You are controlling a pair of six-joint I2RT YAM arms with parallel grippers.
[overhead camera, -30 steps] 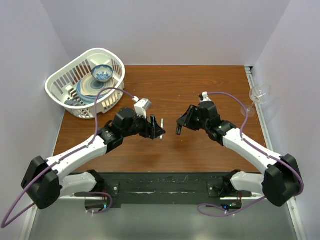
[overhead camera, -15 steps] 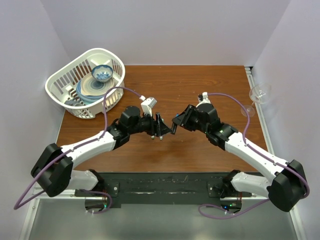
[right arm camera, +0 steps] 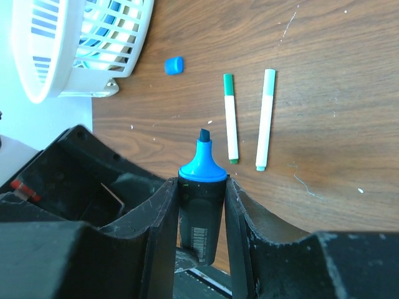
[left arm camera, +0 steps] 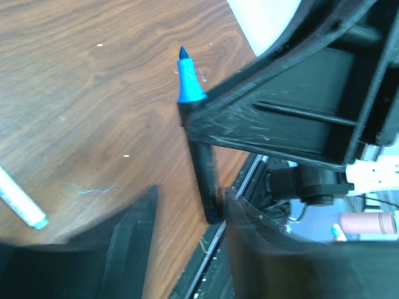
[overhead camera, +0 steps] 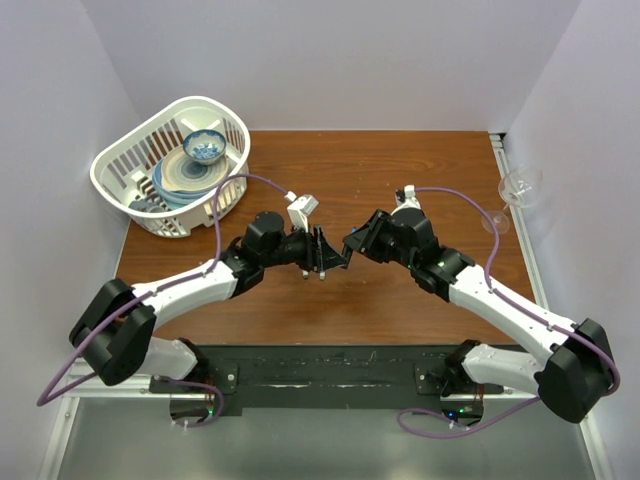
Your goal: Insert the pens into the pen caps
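Note:
My right gripper (right arm camera: 201, 187) is shut on a black-bodied marker with a bare blue tip (right arm camera: 202, 168), held above the table. In the left wrist view the same marker (left arm camera: 189, 87) points up and away, and its rear end lies between my left gripper's (left arm camera: 191, 196) open fingers, against the right one. In the top view the left gripper (overhead camera: 322, 252) and right gripper (overhead camera: 352, 243) meet mid-table. Two white pens with green ends (right arm camera: 230, 118) (right arm camera: 265, 118) lie side by side on the wood. A blue cap (right arm camera: 174, 65) lies near the basket. No loose green caps show.
A white basket (overhead camera: 125, 160) holding a bowl and plates stands at the back left of the table. A wine glass (overhead camera: 520, 187) stands at the table's right edge. The end of one of the two white pens shows at the left of the left wrist view.
My left gripper has moved slightly right to meet the right gripper, which moved slightly left with the marker. The marker's rear end now sits between the left fingers.

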